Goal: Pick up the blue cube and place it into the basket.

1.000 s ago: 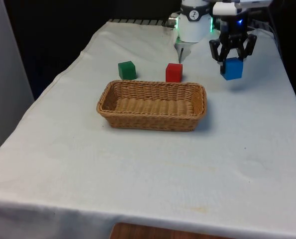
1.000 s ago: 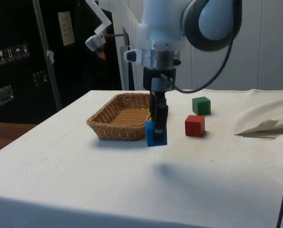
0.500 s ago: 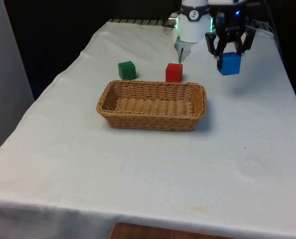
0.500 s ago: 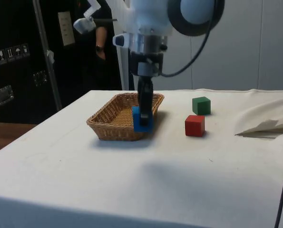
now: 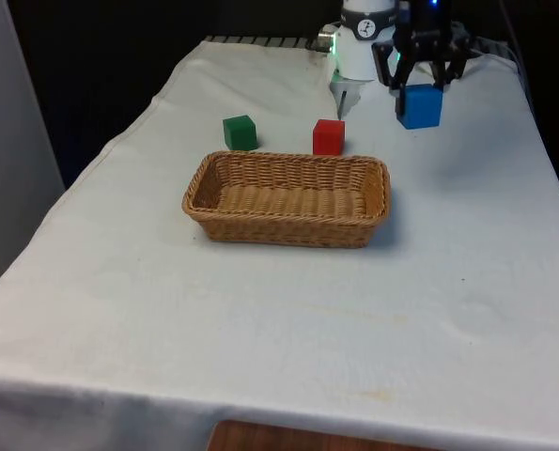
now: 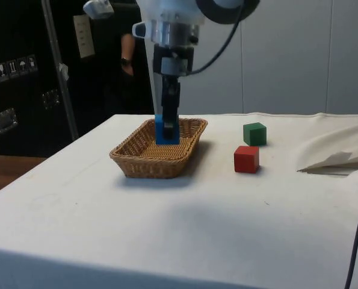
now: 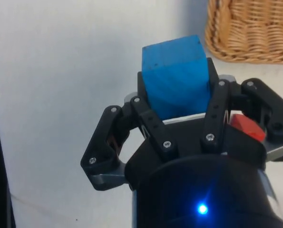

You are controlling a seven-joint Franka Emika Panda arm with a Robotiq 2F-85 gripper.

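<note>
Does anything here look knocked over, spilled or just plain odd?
Nothing stands out. The oblong woven wicker basket sits level on the white tablecloth. The small green cube and small red cube rest flat behind it. The small blue cube hangs squarely in the black gripper, above the cloth.

open wicker basket (image 5: 288, 199), red cube (image 5: 328, 136) and green cube (image 5: 240, 132) just behind it, bare cloth (image 5: 260, 319) elsewhere

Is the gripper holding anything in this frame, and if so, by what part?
Yes. The gripper holds the blue cube clear of the table, its fingers clamped on two opposite side faces, reaching down most of the cube's height.
</note>
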